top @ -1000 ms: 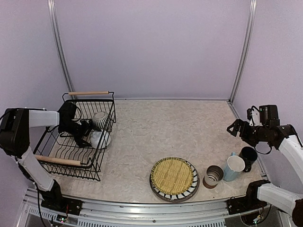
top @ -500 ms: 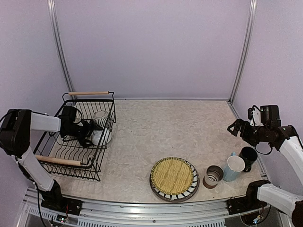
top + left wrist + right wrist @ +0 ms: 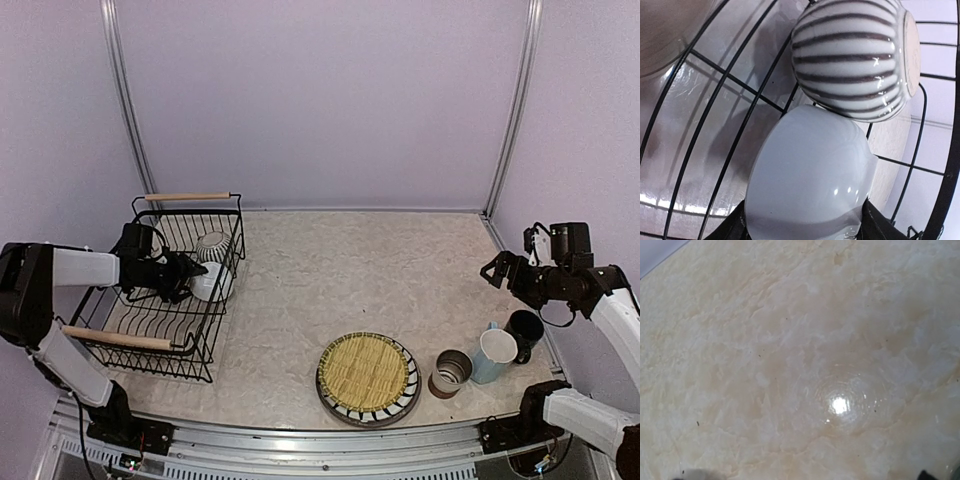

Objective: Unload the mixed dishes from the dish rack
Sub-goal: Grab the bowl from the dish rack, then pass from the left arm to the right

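Your left gripper [image 3: 186, 279] holds the white bowl [image 3: 810, 175] inside the dish rack [image 3: 215, 330].
Near you, the yellow mat [image 3: 365, 368] lies on the striped plate [image 3: 345, 408]. Farther back, the jaws pinch the bowl right beside the striped pot [image 3: 855, 60]. Your right gripper [image 3: 491, 270] hangs above the surface [image 3: 350, 270], jaws wide.

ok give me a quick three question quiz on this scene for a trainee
1. True or false: the mat lies on the plate.
2. What does the left hand grip? A white bowl B striped pot C black mug
3. Which hand holds nothing?
Key: 1 true; 2 A; 3 the right hand.
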